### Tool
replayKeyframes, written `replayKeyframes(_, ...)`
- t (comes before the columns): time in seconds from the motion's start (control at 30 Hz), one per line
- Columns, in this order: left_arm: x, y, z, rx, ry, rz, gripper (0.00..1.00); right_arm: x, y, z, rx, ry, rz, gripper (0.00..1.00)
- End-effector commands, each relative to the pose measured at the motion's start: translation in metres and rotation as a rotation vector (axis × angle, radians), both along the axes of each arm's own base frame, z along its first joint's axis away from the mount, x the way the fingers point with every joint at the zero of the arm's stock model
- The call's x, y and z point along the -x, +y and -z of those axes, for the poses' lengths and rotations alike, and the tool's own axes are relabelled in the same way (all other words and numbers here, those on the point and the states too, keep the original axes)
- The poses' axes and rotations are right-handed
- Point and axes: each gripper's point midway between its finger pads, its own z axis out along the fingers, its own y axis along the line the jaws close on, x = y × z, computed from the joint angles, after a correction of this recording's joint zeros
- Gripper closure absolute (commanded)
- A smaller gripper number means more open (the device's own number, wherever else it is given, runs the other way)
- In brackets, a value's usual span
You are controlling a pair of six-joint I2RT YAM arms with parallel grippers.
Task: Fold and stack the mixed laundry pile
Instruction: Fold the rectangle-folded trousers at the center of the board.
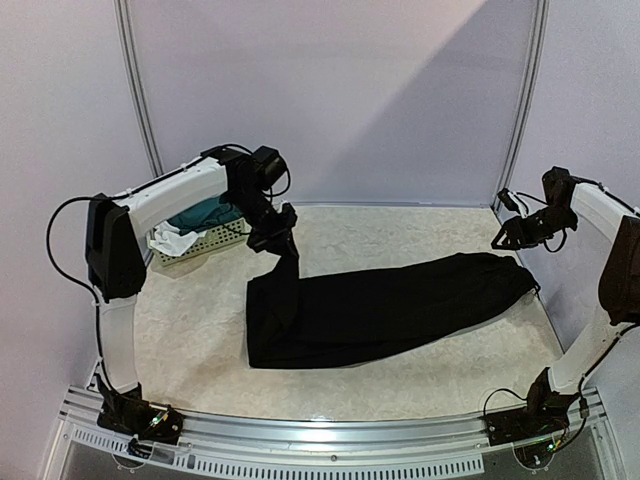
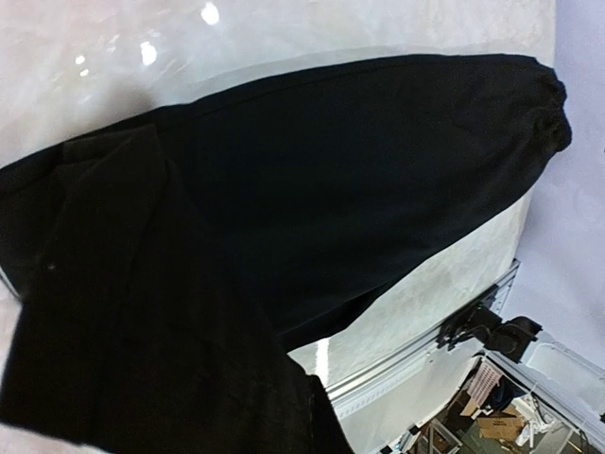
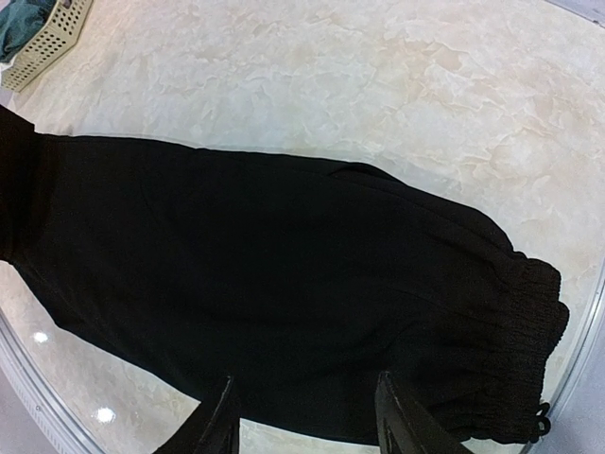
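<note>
Pinching a lifted end of the long black trousers (image 1: 380, 310) at centre-left, the left gripper (image 1: 272, 238) has its fingers pressed together on the fabric; the rest lies across the middle of the table (image 1: 200, 345). At the right edge, the right gripper (image 1: 503, 238) hovers, fingers spread, empty.

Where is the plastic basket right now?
In the top view, the basket sits far left on the table, partly behind the left arm, left of the black trousers.
</note>
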Motion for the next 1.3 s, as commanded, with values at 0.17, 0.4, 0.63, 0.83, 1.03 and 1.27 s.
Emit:
replayKeyframes(0.17,-0.004,-0.062,-0.008,0.111,0.004,0.048,1.0,0.001,0.002,-0.001,0.005,-0.01,0.009,0.51)
replayKeyframes(0.4,-0.007,-0.074,-0.005,0.135,0.006,0.04,1.0,-0.001,0.002,-0.001,-0.001,-0.01,0.01,0.51)
replayKeyframes(0.63,-0.021,-0.102,-0.017,0.219,-0.03,0.03,1.0,-0.002,0.002,0.002,-0.004,-0.005,0.013,0.51)
replayKeyframes(0.83,-0.021,-0.117,-0.014,0.237,-0.029,0.04,1.0,-0.001,0.001,0.002,0.001,-0.004,0.013,0.51)
replayKeyframes(1.03,-0.017,-0.134,-0.01,0.266,-0.025,0.06,1.0,-0.004,0.002,0.003,-0.006,-0.002,0.017,0.51)
replayKeyframes(1.27,-0.018,-0.152,0.002,0.298,-0.009,0.063,1.0,-0.003,0.001,0.005,-0.005,0.003,0.021,0.51)
